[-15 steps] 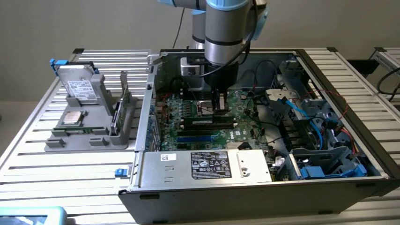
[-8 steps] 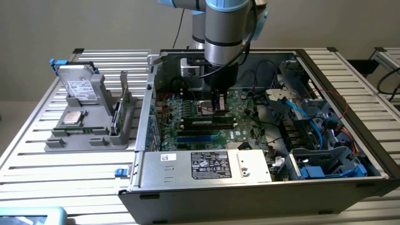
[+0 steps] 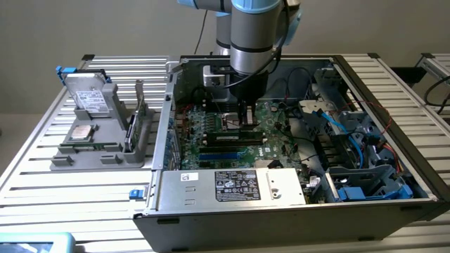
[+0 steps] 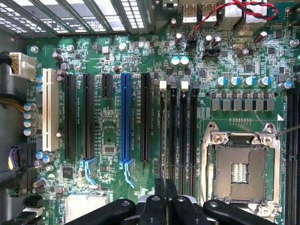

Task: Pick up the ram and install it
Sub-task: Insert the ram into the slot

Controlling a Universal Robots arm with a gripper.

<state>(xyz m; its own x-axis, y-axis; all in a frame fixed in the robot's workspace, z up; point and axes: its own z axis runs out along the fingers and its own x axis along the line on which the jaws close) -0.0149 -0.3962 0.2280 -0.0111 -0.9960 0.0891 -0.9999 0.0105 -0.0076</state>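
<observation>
My gripper (image 3: 246, 122) reaches down inside the open computer case (image 3: 393, 113), over the green motherboard (image 4: 112, 136). Its two black fingers (image 4: 160, 192) stand almost together, shut on the ram (image 4: 162, 140). I see the ram edge-on as a thin strip running away from the fingertips. It lies in line with the memory slot (image 4: 173, 136) nearest the black expansion slot, among several parallel black memory slots. Whether the ram touches the slot or hangs just above it, I cannot tell.
The empty processor socket (image 4: 239, 171) with its silver frame lies beside the memory slots. Blue (image 4: 125, 117), black and white expansion slots lie on the other side. Cables and a drive cage (image 3: 365, 182) fill the case at the exterior view's right. A grey parts rack (image 3: 98, 142) with a hard drive stands outside at its left.
</observation>
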